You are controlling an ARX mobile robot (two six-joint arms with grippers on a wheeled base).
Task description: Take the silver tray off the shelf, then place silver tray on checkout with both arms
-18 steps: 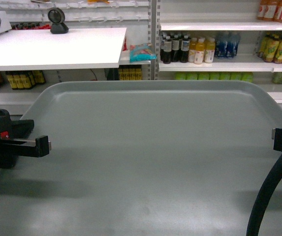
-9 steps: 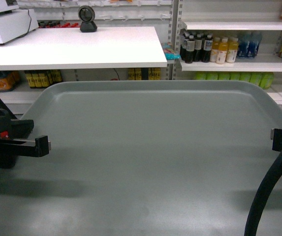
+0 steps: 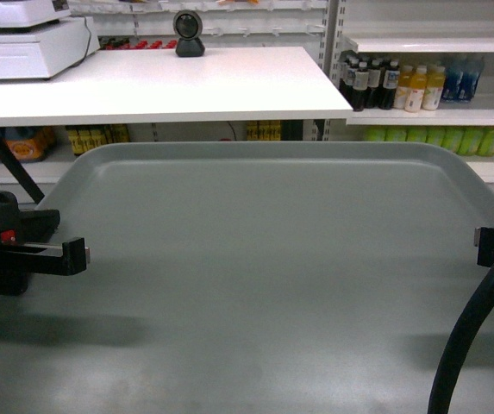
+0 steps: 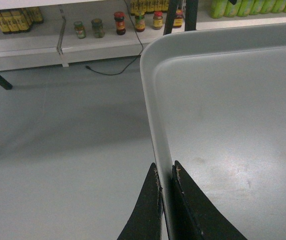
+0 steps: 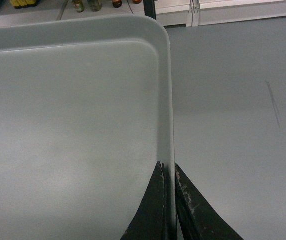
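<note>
Shop shelving lined with bottles stands behind one large matte grey-silver rectangular tray [image 3: 264,259] with rounded corners and a low rim, held level in the air. Two black flat-fingered grippers pinch its rim: the left gripper [image 4: 165,172] on its left edge, the right gripper [image 5: 167,170] on its right. Just beyond its far edge stands one plain white flat-topped checkout table [image 3: 160,86] carrying a white cash register [image 3: 27,39] and a small black scanner [image 3: 189,33].

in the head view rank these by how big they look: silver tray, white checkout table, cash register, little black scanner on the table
1. silver tray, fills most of the view, because it is nearest the camera
2. checkout table
3. cash register, partly cut off at the frame edge
4. black scanner, smallest
</note>
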